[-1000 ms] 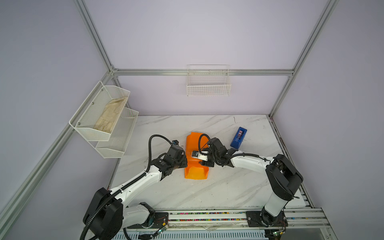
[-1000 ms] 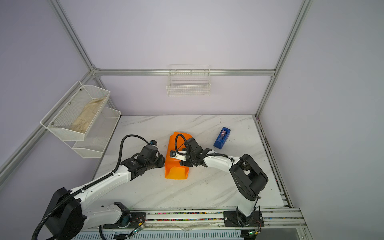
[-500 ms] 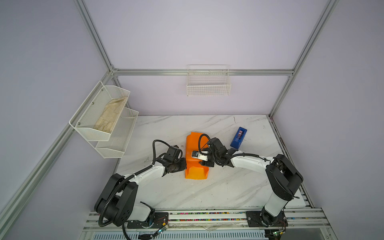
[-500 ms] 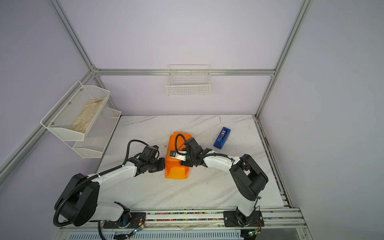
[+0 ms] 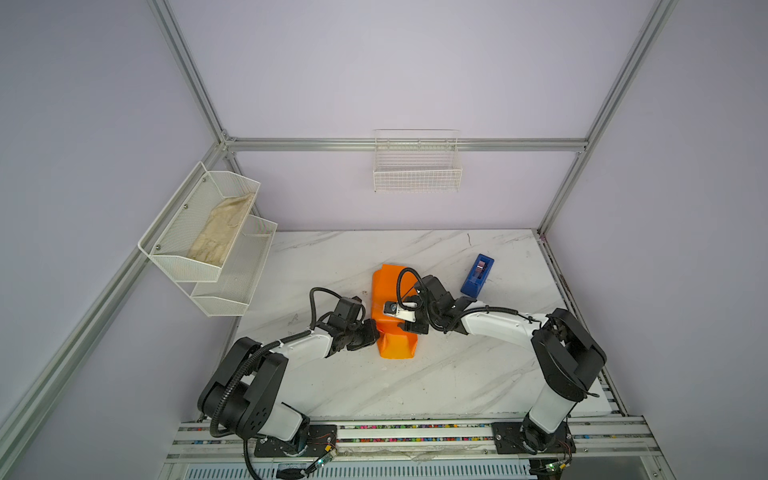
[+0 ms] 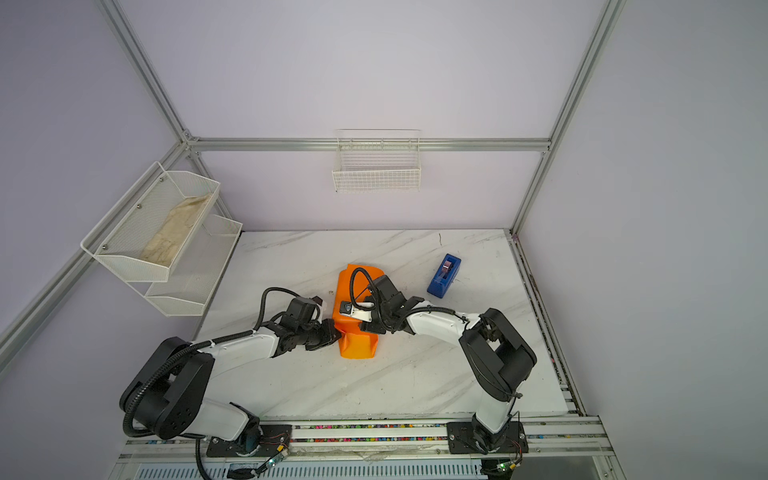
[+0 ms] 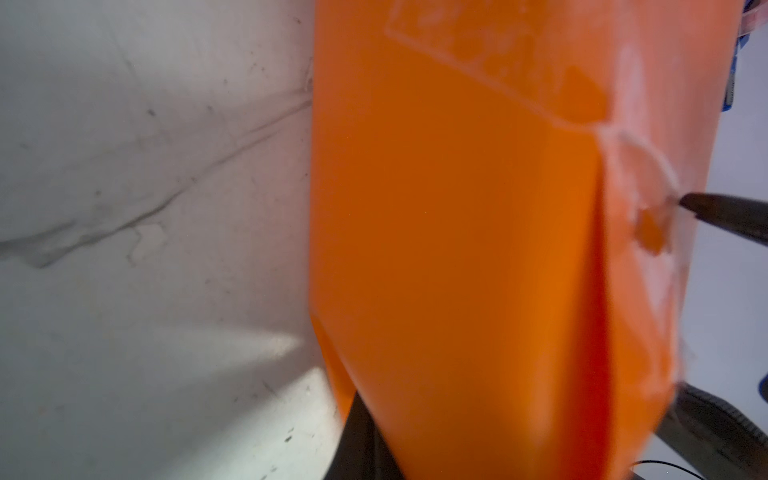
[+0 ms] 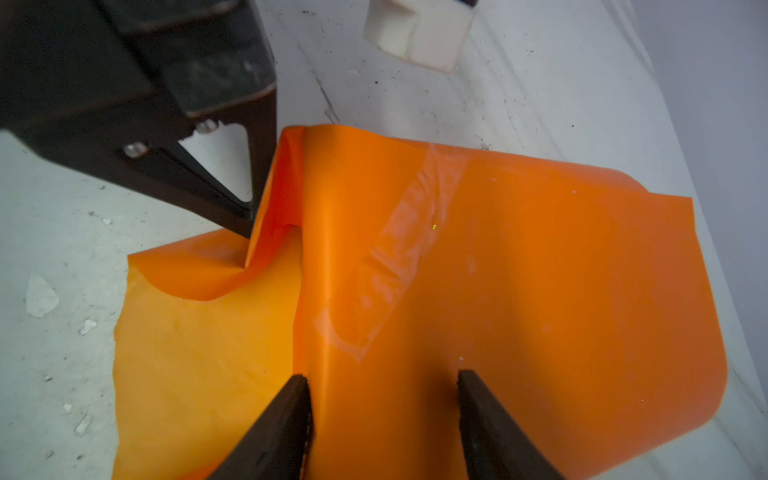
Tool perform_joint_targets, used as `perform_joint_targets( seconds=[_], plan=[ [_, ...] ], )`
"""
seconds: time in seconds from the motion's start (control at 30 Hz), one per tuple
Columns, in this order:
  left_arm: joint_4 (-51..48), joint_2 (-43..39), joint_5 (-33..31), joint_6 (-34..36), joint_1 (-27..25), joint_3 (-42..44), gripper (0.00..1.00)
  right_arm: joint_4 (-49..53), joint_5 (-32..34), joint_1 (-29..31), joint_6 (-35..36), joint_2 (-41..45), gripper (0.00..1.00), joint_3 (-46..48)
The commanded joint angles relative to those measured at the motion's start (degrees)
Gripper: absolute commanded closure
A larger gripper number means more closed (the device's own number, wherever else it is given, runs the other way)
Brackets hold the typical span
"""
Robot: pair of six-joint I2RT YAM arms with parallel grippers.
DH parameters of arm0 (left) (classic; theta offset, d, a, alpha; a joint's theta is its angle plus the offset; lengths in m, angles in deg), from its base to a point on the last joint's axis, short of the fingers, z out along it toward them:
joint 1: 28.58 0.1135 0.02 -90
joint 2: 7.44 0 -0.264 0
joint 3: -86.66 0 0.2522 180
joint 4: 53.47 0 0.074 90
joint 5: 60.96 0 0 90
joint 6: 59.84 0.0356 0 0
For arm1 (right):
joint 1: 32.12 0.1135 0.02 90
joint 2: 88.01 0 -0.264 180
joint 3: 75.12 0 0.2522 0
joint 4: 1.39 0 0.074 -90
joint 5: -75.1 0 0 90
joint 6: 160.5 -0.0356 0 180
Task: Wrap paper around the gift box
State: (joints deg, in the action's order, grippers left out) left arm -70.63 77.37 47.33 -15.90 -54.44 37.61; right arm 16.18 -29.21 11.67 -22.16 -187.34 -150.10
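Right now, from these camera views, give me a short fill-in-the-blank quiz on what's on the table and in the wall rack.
1. The paper folded on the table is ___ in colour.
2. In both top views the blue tape dispenser stands to the ___ of the paper.
3. The beige cloth lies in the ___ tier of the wire rack.
4. The left gripper, its tip at the paper's edge, is ___.

Missing words: orange; right; upper; shut.

Left claw (image 5: pixel 372 335) shuts on the paper (image 5: pixel 397 347).
Its arm sinks low, elbow folding back, tips pinching the sheet's left fold.
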Motion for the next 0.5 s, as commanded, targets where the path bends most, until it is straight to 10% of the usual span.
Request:
perform_joint_targets(
  seconds=[0.0,0.47],
  plan=[
    [6.81,1.42,2.68,-3.62,0.38,2.96,0.99,4.66,0.24,-0.02,0.27,0.31,0.41,1.32],
    [22.74,5.11,5.28,-12.32,0.31,7.88,1.0,4.41,-0.2,-0.02,0.17,0.54,0.41,1.47]
  ],
)
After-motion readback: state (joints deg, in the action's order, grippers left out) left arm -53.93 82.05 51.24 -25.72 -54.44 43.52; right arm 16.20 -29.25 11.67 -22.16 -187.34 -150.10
